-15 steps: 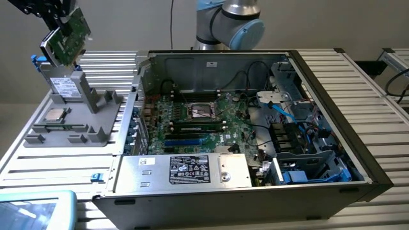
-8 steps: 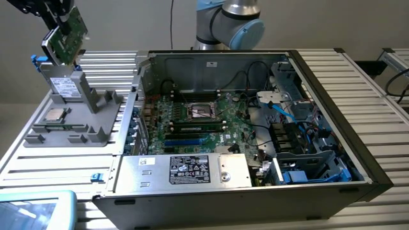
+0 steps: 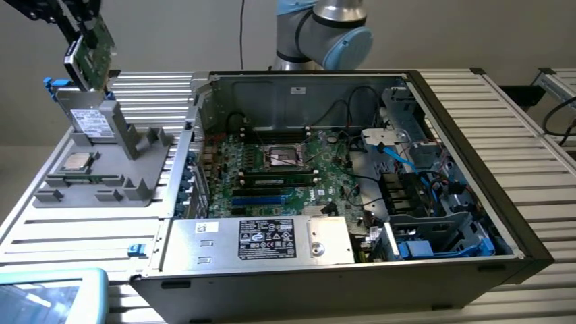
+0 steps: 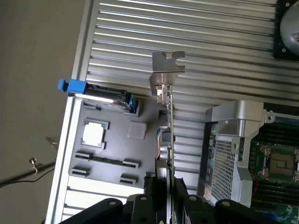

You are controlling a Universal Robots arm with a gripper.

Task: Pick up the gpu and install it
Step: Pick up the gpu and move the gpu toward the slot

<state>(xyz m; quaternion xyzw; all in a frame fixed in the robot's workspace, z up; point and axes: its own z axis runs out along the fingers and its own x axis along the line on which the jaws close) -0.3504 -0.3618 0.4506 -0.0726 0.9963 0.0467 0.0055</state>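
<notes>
My gripper point(image 3: 70, 23) hangs high at the exterior view's left, shut on the gpu point(image 3: 91, 52). The card is lifted off the grey holder point(image 3: 121, 158) and tilts above it, green board showing. In the wrist view the gpu point(image 4: 169, 133) appears edge-on between my gripper's point(image 4: 169, 189) black fingers point(image 4: 154, 186). Its silver end bracket point(image 4: 167, 70) points away from the wrist. The open computer case point(image 3: 468, 135) lies to the exterior view's right, motherboard point(image 3: 270, 169) and blue card slots point(image 3: 261, 200) exposed.
On the grey holder point(image 4: 135, 154) stand a silver hard drive with blue tabs point(image 3: 88, 116) point(image 4: 105, 96) and a small square CPU chip point(image 3: 77, 160) point(image 4: 93, 134). The arm's base point(image 3: 320, 34) rises behind the case. A light blue device point(image 3: 50, 297) lies at the front left corner.
</notes>
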